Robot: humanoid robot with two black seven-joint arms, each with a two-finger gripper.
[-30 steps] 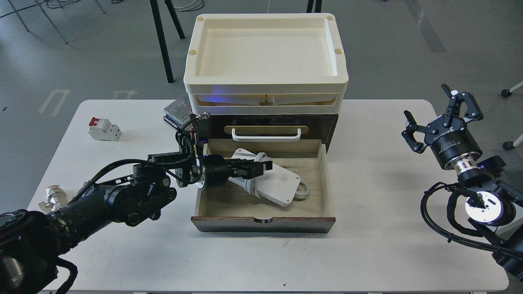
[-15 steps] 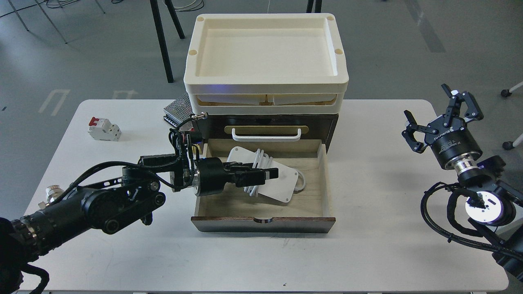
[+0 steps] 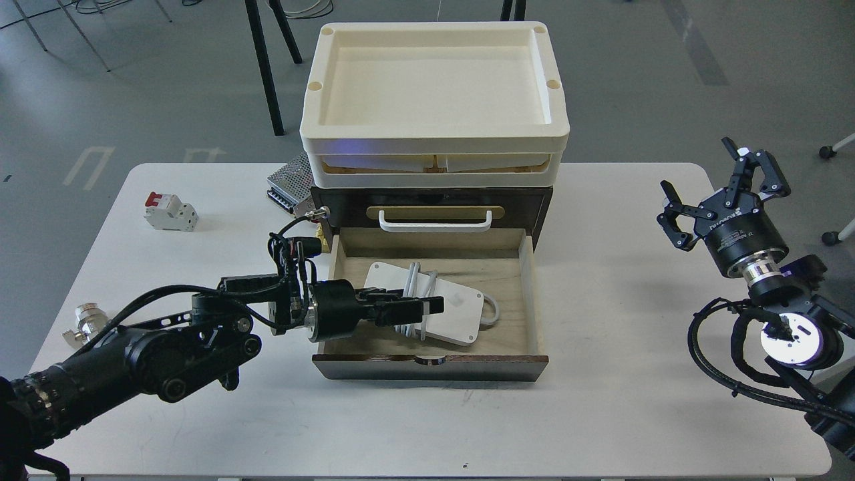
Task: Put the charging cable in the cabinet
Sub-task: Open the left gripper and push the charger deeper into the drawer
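The charging cable (image 3: pixel 459 311), a flat white brick with cord coiled round its middle, lies tilted inside the open lower drawer (image 3: pixel 528 280) of the dark brown cabinet (image 3: pixel 334 204). My left gripper (image 3: pixel 431 307) reaches into the drawer from the left and is shut on the charging cable at its coiled cord. The drawer is pulled out toward me, its pale wood floor showing. The upper drawer, with a white handle (image 3: pixel 435 224) on a brass-coloured plate, is closed. My right gripper (image 3: pixel 725 184) is open and empty, raised above the table's right side.
Two stacked cream trays (image 3: pixel 434 133) sit on top of the cabinet. A perforated metal box (image 3: pixel 288 179) stands behind the cabinet's left corner. A white circuit breaker (image 3: pixel 171 212) lies far left, and a small metal fitting (image 3: pixel 83 318) sits near the white table's (image 3: pixel 601 414) left edge.
My left gripper has drawn back toward me in the drawer, carrying the charging cable with it toward the drawer's front left. The right arm has not moved.
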